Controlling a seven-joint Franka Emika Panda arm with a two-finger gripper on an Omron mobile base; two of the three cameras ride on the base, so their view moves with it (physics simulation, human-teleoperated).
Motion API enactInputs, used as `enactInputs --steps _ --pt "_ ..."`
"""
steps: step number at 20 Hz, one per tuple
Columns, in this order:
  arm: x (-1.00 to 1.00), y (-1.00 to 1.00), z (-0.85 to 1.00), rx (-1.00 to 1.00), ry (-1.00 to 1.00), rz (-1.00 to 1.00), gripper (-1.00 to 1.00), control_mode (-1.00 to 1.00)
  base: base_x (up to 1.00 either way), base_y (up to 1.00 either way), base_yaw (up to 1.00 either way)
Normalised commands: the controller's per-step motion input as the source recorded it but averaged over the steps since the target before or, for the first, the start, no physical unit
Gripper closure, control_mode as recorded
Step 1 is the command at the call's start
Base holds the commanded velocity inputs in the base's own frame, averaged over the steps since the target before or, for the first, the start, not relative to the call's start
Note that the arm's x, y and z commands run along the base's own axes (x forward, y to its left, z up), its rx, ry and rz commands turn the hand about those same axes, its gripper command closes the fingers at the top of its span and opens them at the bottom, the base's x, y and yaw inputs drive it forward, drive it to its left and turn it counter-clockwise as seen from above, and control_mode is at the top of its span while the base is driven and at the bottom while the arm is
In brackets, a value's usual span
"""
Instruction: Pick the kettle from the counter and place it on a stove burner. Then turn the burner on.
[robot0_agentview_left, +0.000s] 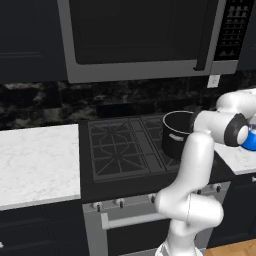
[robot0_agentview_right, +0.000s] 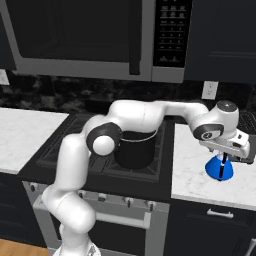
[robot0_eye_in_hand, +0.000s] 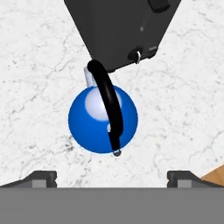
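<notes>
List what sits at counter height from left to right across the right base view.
White marbled counter section → black stove top with cast grates → large black cylindrical pot → second white marbled counter section → small bright-blue dome-shaped kettle, with the open gripper over it.

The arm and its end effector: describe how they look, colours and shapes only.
The arm is made of glossy white, rounded tubular links with dark grey bands and caps at the joints. The end effector has a white and grey boxy hand with two small dark finger tips. No cables show.
</notes>
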Motion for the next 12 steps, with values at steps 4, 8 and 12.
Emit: enactInputs --steps 4,8,12 --pt "0.28 0.0 -0.27 0.0 0.06 0.04 -1.0 -1.0 0.0 0.0 0.0" --pt "0.2 0.0 -0.1 0.0 0.1 0.03 -1.0 -1.0 0.0 0.0 0.0" --pt "0.12 -0.06 -0.02 0.0 0.1 0.0 -1.0 -1.0 0.0 0.0 0.0"
